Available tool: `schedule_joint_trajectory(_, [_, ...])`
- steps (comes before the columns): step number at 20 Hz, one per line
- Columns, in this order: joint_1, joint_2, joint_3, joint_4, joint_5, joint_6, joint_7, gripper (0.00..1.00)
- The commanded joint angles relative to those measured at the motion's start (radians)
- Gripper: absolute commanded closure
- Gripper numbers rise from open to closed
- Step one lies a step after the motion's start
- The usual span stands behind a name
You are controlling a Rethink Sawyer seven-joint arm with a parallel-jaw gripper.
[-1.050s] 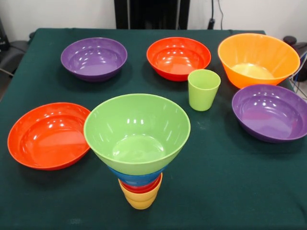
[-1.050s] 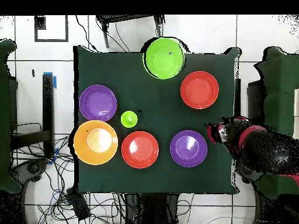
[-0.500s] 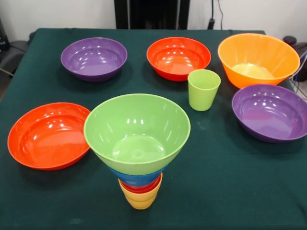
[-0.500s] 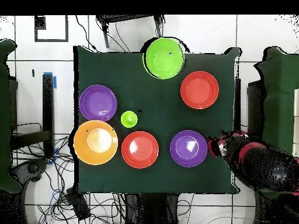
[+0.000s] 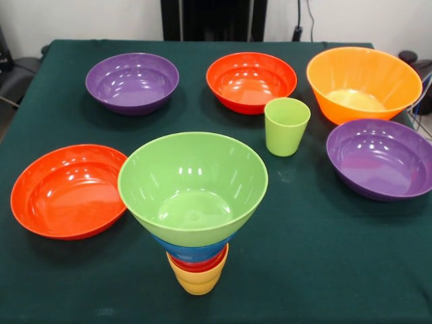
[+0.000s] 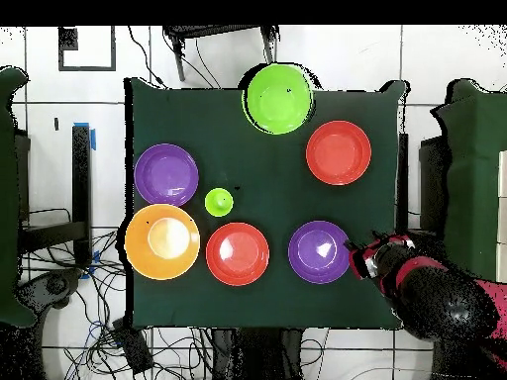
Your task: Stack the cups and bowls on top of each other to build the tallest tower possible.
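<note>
green bowl [image 5: 192, 185] topping upright tower [image 5: 196, 253], mouth up, end effector [image 6: 371, 259] possibly beside purple bowl [image 6: 319, 251], grip state unclear

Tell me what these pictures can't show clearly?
- Gripper: overhead view, beside a purple bowl; open or shut can't be told. The front view misses it.
- Tower: overhead view shows only the green bowl, which covers everything beneath.
- Red cup: front view, only a rim shows.

In the front view, the nested tower of glossy plastic pieces [image 5: 194, 209] stands at the worktop's [image 5: 317, 256] near edge (light green plastic cup [image 5: 286, 126] behind it to the right), with five other glossy plastic bowls ringed behind.
</note>
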Motion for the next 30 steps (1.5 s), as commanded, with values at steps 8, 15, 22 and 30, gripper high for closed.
schedule_joint_trajectory(8, [-0.071, 0.026, 0.058, 0.166, -0.122, -0.088, -0.053, 0.00])
schedule_joint_trajectory(15, [-0.110, 0.055, 0.053, 0.169, -0.167, -0.080, -0.071, 0.00])
schedule_joint_trajectory(22, [-0.144, 0.134, 0.013, 0.148, -0.238, -0.090, -0.088, 0.00])
schedule_joint_trajectory(30, [-0.230, 0.189, 0.011, 0.133, -0.296, -0.076, -0.126, 0.00])
